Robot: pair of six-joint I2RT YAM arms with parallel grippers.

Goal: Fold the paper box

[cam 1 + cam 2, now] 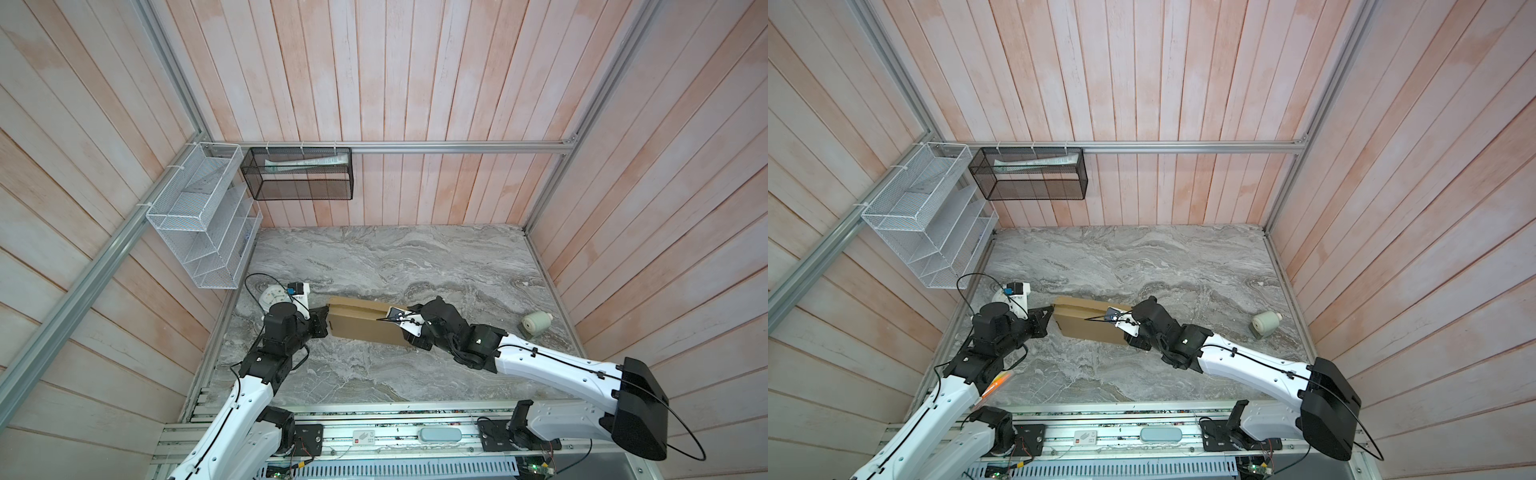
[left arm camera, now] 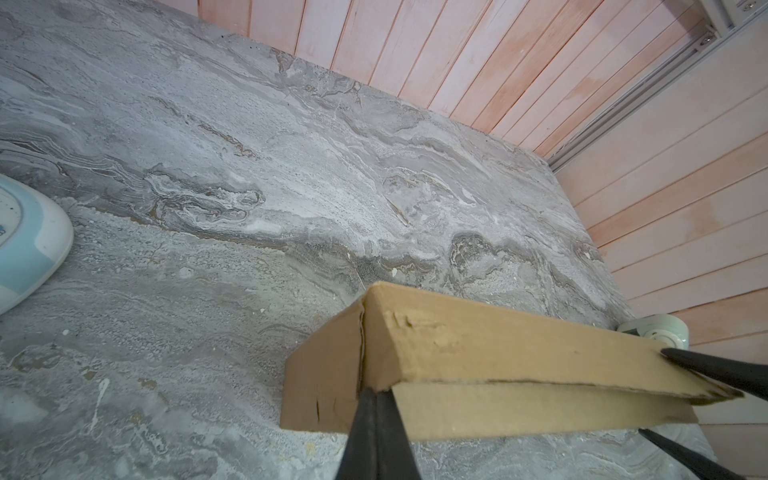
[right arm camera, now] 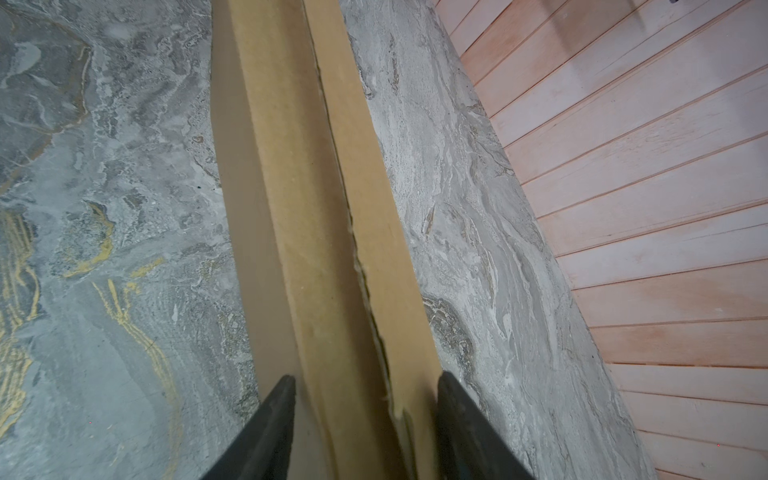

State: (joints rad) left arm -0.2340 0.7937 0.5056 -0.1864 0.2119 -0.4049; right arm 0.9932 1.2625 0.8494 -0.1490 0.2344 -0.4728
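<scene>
- The left end effector (image 2: 376, 395) has its fingers pressed together, with the tips touching one end corner of the paper box (image 1: 361, 328) at the lid seam.
- The right end effector (image 3: 365, 382) straddles the opposite end, with one finger on each side of the narrow seamed face.
- The paper box is still partly open and sits on the bench (image 1: 395, 257) between both arms.
- A pale roll (image 1: 536, 323) lies well apart to the right.

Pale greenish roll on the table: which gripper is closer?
Right. The right gripper straddles the brown cardboard box's end facing the pale greenish roll; the left gripper touches its far end.
</scene>
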